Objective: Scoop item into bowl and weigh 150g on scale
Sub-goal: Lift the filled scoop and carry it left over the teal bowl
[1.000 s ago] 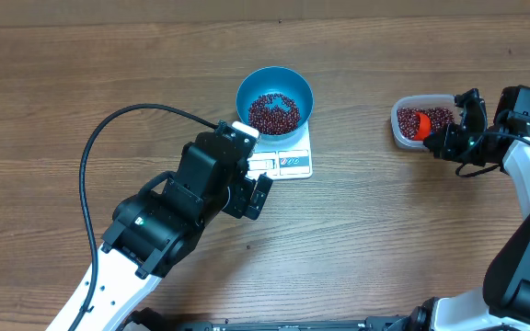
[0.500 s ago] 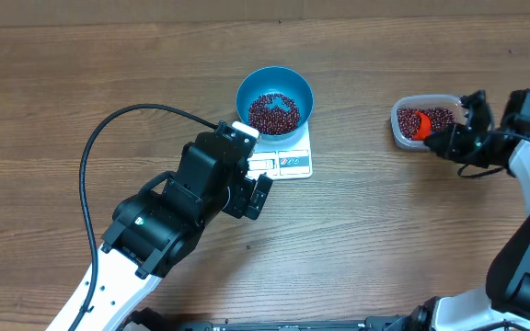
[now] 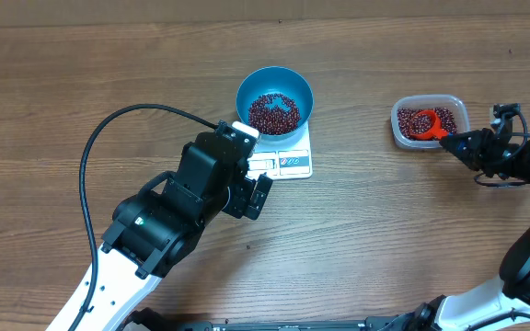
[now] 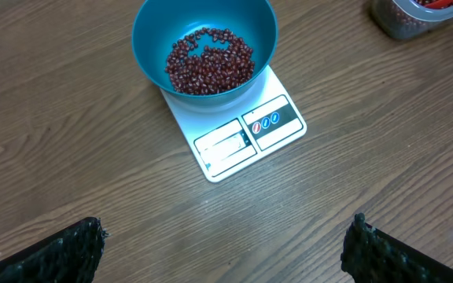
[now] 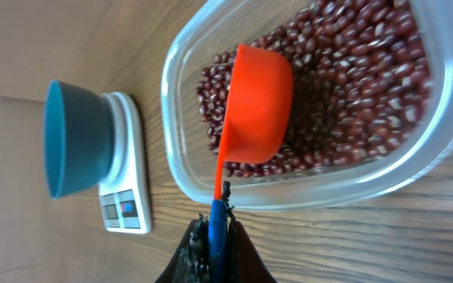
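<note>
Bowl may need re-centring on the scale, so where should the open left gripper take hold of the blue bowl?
Take the blue bowl by its rim, coming down from above on the side facing the left gripper, with one finger inside the thin, upright wall and one outside. The beans lie low in the middle, so the upper wall is bare and likely easy to pinch.

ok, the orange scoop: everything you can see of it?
The scoop looks like smooth orange plastic: a round cup on a thin handle. The right gripper is shut on the handle's end. The cup sits inside the clear tub, down among the beans.
</note>
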